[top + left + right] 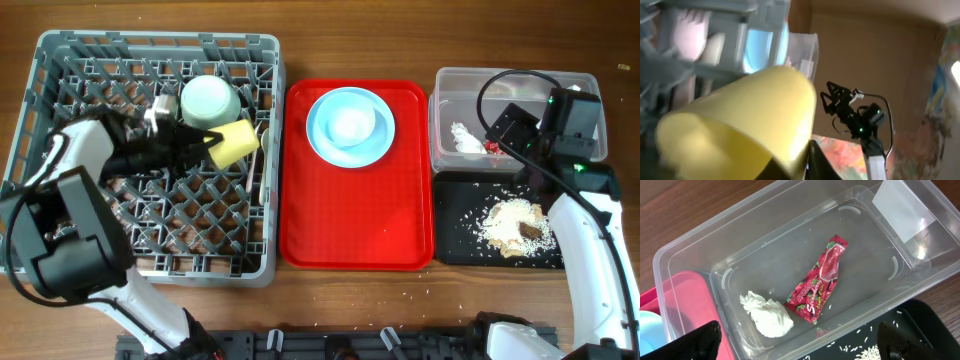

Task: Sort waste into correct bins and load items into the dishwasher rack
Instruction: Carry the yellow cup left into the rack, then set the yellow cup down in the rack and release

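Observation:
My left gripper (212, 140) is shut on the small yellow cup (236, 142), which lies on its side over the grey dishwasher rack (60, 60). The cup fills the lower left of the left wrist view (740, 120). The pale green bowl (208, 100) sits upside down in the rack beside it. The light blue plate (350, 128) rests on the red serving tray. My right gripper (797, 347) is open and empty above the clear tub (450, 85), which holds the white napkin (767, 316) and the red wrapper (819, 286). Food scraps (515, 225) lie in the black tray (455, 200).
The red serving tray (310, 220) lies between the rack and the bins. A white utensil (264, 165) stands along the rack's right side. Rice grains are scattered on the black tray.

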You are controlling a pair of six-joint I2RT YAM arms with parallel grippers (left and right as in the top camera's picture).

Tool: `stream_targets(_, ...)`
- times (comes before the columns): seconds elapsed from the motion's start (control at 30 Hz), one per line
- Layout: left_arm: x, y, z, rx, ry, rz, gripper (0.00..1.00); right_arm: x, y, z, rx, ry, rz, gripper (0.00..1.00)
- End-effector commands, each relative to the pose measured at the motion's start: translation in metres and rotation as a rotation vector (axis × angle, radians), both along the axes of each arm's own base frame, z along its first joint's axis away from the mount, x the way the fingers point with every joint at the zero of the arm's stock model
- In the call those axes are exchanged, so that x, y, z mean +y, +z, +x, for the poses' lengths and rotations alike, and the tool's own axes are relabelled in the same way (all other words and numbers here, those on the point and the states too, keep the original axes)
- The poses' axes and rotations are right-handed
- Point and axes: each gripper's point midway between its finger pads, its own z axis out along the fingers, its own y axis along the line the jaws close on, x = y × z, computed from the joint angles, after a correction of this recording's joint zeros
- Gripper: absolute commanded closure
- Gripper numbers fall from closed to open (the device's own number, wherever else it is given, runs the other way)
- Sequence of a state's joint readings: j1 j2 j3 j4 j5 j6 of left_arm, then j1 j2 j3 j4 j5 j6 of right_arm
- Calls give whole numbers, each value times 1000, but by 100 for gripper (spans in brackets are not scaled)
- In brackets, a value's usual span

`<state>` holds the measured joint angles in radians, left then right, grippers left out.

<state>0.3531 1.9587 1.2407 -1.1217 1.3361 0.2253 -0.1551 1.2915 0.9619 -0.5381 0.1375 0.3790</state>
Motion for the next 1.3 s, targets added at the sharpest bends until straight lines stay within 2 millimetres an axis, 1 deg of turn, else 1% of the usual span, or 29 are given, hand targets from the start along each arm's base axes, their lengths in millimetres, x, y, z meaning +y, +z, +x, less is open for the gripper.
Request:
stream_targets(0.0, 16, -28, -21, 145, -6, 134, 84, 0, 7, 4, -14, 10, -3, 0)
stream_targets(0.07, 24, -25, -25, 147, 8, 167, 81, 0, 7, 4, -14, 10, -3, 0)
stream_targets(0.13, 27, -17, -27, 137, 17, 179, 77, 0, 7, 4, -14, 10, -3, 0)
stream_targets(0.17, 27, -12, -27, 125, 22, 184, 0, 0, 7, 4, -14, 10, -3, 0)
stream_targets(0.27, 29, 2, -31, 106, 21, 226, 0, 0, 7, 4, -14, 10, -3, 0)
stream_targets(0.37, 35, 9, -39, 146, 30, 322, 0, 0, 7, 4, -14, 10, -3, 0)
stream_targets(0.5, 34, 41, -44, 75, 72, 373, 0, 0, 7, 4, -14, 10, -3, 0)
stream_targets(0.57, 37, 58, -47, 40, 110, 428, 0, 0, 7, 4, -14, 10, -2, 0)
stream_targets(0.63, 44, 78, -50, -35, 176, 541, 0, 0, 7, 4, -14, 10, -2, 0)
stream_targets(0.67, 48, 84, -51, -59, 201, 593, 0, 0, 7, 4, -14, 10, -2, 0)
stream_targets(0.7, 48, 98, -49, -143, 224, 655, 0, 0, 7, 4, -14, 10, -3, 0)
stream_targets(0.73, 39, 114, -44, -226, 234, 661, 0, 0, 7, 4, -14, 10, -2, 0)
stream_targets(0.8, 25, 121, -33, -277, 220, 647, 0, 0, 7, 4, -14, 10, -3, 0)
stream_targets(0.83, 11, 119, -26, -311, 176, 650, 26, 0, 7, 4, -14, 10, -3, 0)
stream_targets(0.87, -2, 114, -21, -324, 136, 658, 90, 0, 7, 4, -14, 11, -3, 0)
stream_targets(0.9, -9, 102, -15, -308, 109, 706, 96, 0, 7, 4, -14, 10, -3, 0)
stream_targets(0.97, 0, 59, 2, -146, 178, 934, 96, 0, 7, 4, -14, 10, -2, 0)
stream_targets(1.0, -2, 47, 10, -135, 181, 1001, 96, 0, 7, 4, -14, 10, -2, 0)
stream_targets(1.03, -9, 39, 18, -148, 166, 1032, 96, 0, 7, 4, -14, 10, -3, 0)
stream_targets(1.07, -10, 32, 22, -149, 161, 1065, 96, 0, 7, 4, -14, 10, -3, 0)
stream_targets(1.1, -8, 25, 25, -127, 176, 1100, 96, 0, 7, 4, -14, 10, -2, 0)
stream_targets(1.2, 10, 5, 23, -15, 238, 1215, 96, 0, 7, 4, -14, 10, -3, 0)
stream_targets(1.27, 12, -4, 22, 13, 224, 1233, 96, 0, 7, 4, -14, 10, -3, 0)
